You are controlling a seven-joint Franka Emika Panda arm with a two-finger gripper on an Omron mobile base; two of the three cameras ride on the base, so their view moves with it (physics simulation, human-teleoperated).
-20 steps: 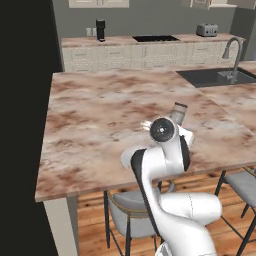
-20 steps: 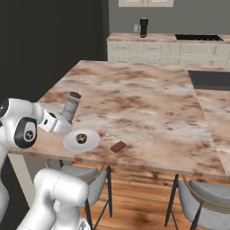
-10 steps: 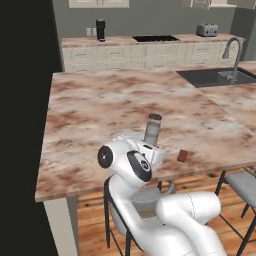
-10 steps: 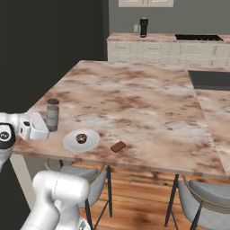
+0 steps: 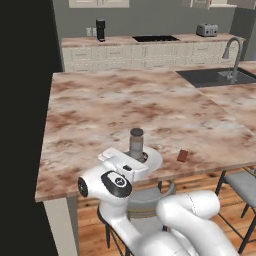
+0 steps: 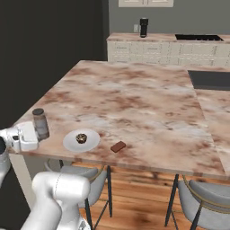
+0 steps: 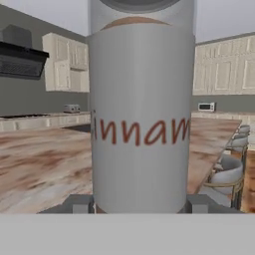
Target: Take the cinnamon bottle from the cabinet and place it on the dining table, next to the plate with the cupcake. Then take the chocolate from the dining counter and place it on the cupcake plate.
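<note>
- Pink-brown veined marble formed the worktop (image 6: 134, 94), a large island top with a thick pale edge, and every task item sat near its front edge.
- At the far left of the right base view, the white hand reached in level with the worktop edge, and its fingers (image 6: 39, 133) were clamped on the cinnamon bottle (image 6: 40, 123), one on each side of its lower body.
- The bottle stood upright at the front left corner of the worktop, dark cap on top; whether its base touched the marble could not be told.
- In the hand view the bottle (image 7: 141, 114) stood close before the camera, red label lettering facing it, and the two dark fingertips (image 7: 199, 203) pressed against its base on either side, parted only as wide as the jar.
- Just to the right of the bottle lay the small white plate (image 6: 72, 143), apart from it, with the dark-brown cupcake (image 6: 81, 138) at its middle.
- Right of the plate and just clear of its rim, the flat brown chocolate (image 6: 118, 146) lay on the marble near the front edge.
- In the left base view the bottle (image 5: 136, 144) rose above the white hand in front of the plate (image 5: 153, 159), with the chocolate (image 5: 182, 155) further right.
- Grey-seated stools (image 6: 206, 197) stood under the front edge.
</note>
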